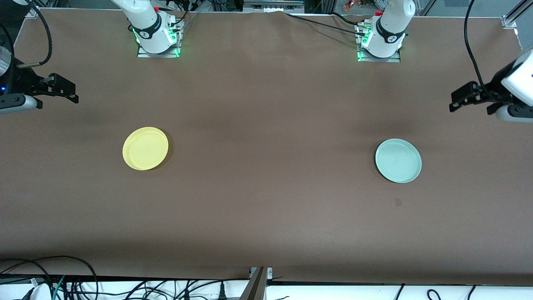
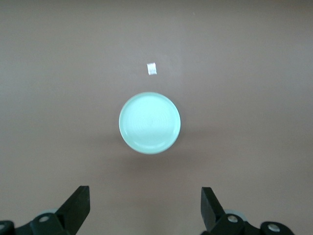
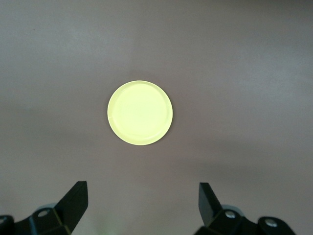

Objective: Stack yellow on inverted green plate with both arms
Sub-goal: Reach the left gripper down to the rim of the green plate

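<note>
The yellow plate point(image 1: 145, 148) point(image 3: 140, 112) lies flat on the brown table toward the right arm's end. The pale green plate point(image 1: 398, 161) point(image 2: 149, 123) lies flat toward the left arm's end, with faint rings on its upward face. My right gripper point(image 1: 70, 91) point(image 3: 142, 186) hangs open and empty over the table edge at its own end, well apart from the yellow plate. At the other end my left gripper point(image 1: 459, 100) point(image 2: 143, 190) is up in the air too, open and holding nothing, clear of the green plate.
A small pale tape mark point(image 1: 398, 202) point(image 2: 152, 68) sits on the table nearer the front camera than the green plate. The arm bases point(image 1: 157, 39) point(image 1: 381, 43) stand along the table's farther edge. Cables point(image 1: 125, 287) lie below the near edge.
</note>
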Robot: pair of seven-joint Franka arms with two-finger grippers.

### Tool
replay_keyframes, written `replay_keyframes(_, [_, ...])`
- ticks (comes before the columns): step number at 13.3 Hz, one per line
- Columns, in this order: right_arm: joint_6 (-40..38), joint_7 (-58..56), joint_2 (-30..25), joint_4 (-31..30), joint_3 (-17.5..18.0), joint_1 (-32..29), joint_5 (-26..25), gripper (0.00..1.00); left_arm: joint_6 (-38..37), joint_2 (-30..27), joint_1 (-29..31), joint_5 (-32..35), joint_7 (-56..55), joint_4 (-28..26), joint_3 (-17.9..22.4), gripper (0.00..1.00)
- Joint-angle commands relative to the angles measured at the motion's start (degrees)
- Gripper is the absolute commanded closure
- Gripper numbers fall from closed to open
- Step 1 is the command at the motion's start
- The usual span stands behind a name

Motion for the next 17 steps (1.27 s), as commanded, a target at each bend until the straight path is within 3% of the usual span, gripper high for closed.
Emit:
replay_keyframes(1, [-0.8,0.4,0.0,0.7,0.0,0.1,0.3,0.00,2.7,7.4,1.2,-0.6,0.3,0.4,-0.2,0.00])
replay_keyframes(3, [-0.7,0.4,0.0,0.7,0.0,0.1,0.3,0.00,5.9,10.9,3.2,-0.6,0.5,-2.2,-0.2,0.00])
replay_keyframes(6, [-0.7,0.4,-0.1,0.7,0.0,0.1,0.3,0.00,19.5,13.2,6.3,-0.3,0.9,-11.9,-0.2,0.00])
replay_keyframes(10, [-0.7,0.4,0.0,0.7,0.0,0.1,0.3,0.00,29.4,13.3,7.2,1.6,1.0,-21.6,-0.3,0.00])
replay_keyframes(14, [-0.7,0.4,0.0,0.7,0.0,0.1,0.3,0.00,49.5,13.4,7.3,5.5,1.0,-36.5,-0.3,0.00])
replay_keyframes(17, [-0.7,0.4,-0.1,0.7,0.0,0.1,0.3,0.00,52.5,17.2,7.3,11.6,1.0,-37.5,-0.3,0.00])
